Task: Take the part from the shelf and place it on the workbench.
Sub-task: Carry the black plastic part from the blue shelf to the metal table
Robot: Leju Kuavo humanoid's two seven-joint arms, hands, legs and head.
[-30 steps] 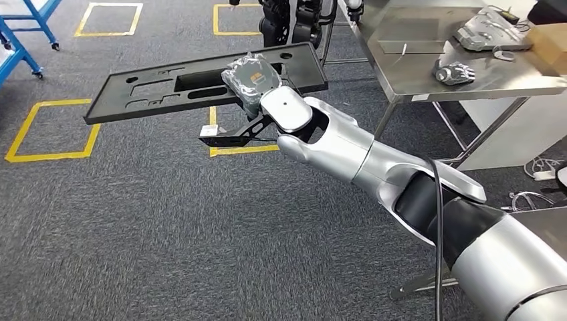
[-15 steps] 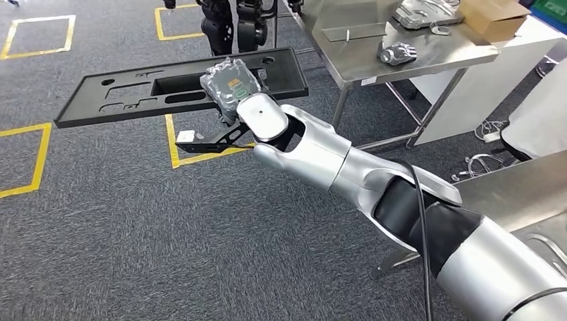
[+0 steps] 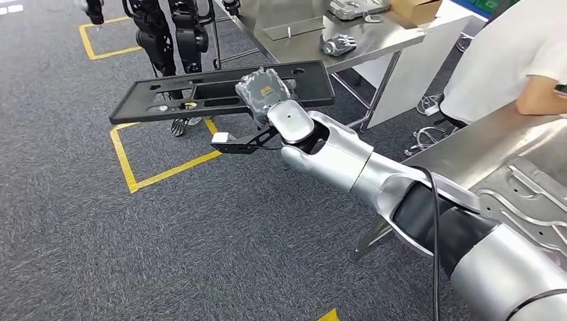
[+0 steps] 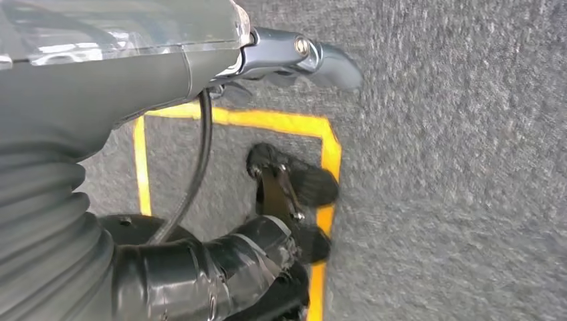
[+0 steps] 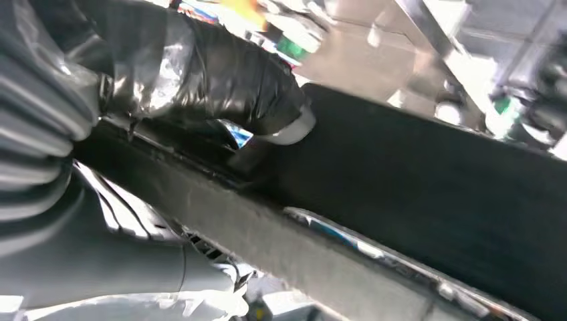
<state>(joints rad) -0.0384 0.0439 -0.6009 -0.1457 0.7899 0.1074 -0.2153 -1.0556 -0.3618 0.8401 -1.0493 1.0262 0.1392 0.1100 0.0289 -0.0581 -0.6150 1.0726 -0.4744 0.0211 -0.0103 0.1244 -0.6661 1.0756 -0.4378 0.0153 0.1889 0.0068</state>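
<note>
A long flat black part (image 3: 314, 87) with several cut-outs is held level above the carpet in the head view. My right hand (image 3: 264, 90), wrapped in clear film, grips it near its right end, and my silver right arm reaches in from the lower right. In the right wrist view, dark taped fingers (image 5: 220, 67) press on the part (image 5: 434, 180). A steel workbench (image 3: 481, 160) lies at the right, with its top beside my arm. In the left wrist view, my left hand (image 4: 220, 167) hangs over the carpet with its thumb and fingers apart, holding nothing.
A second steel table (image 3: 301, 40) stands behind, with a spare robot hand (image 3: 337, 45) and a cardboard box (image 3: 414, 8) on it. A person in a white shirt (image 3: 501, 60) leans on the workbench. Another robot's legs (image 3: 167, 33) stand at the back. Yellow floor lines (image 3: 167, 170) mark the carpet.
The whole view has swung round as I turn. The near workbench and the person have come into view at the right. The part stays in my right hand.
</note>
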